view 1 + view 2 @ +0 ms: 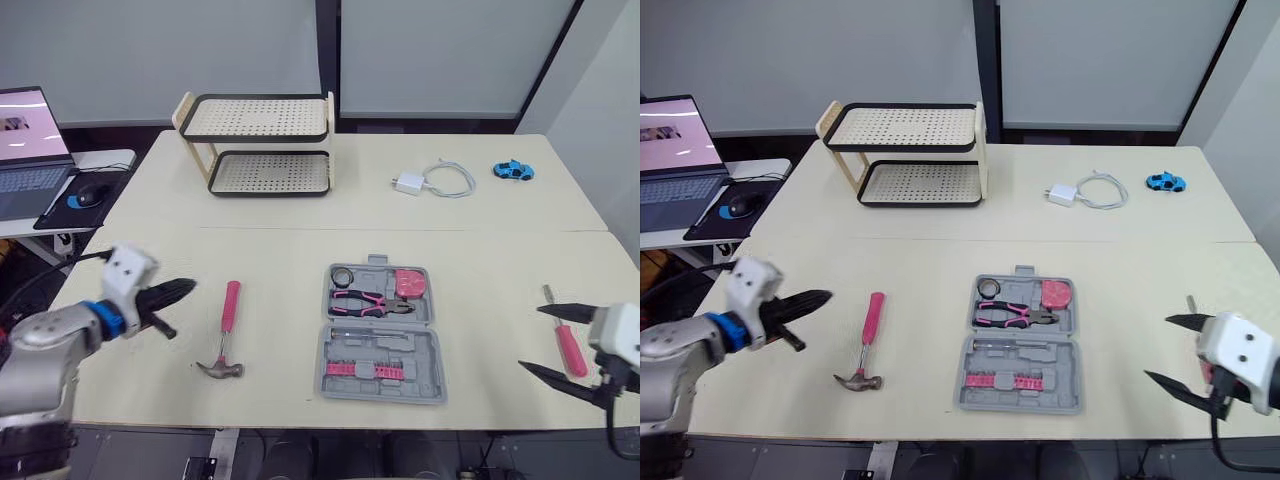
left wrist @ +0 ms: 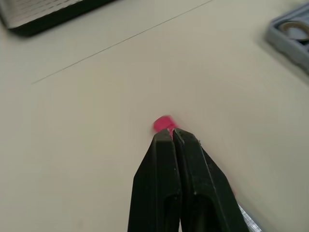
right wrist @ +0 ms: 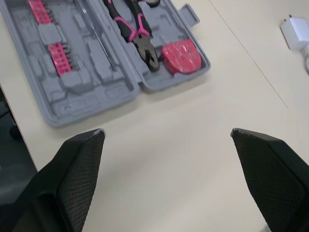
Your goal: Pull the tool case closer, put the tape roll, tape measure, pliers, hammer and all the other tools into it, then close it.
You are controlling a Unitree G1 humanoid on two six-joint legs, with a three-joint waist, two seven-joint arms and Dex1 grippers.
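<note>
Left gripper [image 1: 186,290]: fingers pressed together, empty, just left of hammer [image 1: 229,318]. Advice: spread first, then straddle the pink handle mid-length.

The worktop [image 1: 280,250] is showing a pale, smooth, matt face. The case [image 1: 428,352] is looking like moulded grey plastic, matt. At its nine o'clock the hammer [image 1: 226,328] is carrying a smooth pink handle and a dully shining metal head. The pliers [image 1: 368,302] are wearing pink-and-black grips over dark metal. At twelve o'clock the rack [image 1: 256,138] is showing perforated pale shelves in black rims. The right tool [image 3: 166,131] is showing rough, finely textured black pads [image 3: 82,169]; the left tool [image 2: 172,131] is showing smooth matt-black fingers [image 2: 159,188].
</note>
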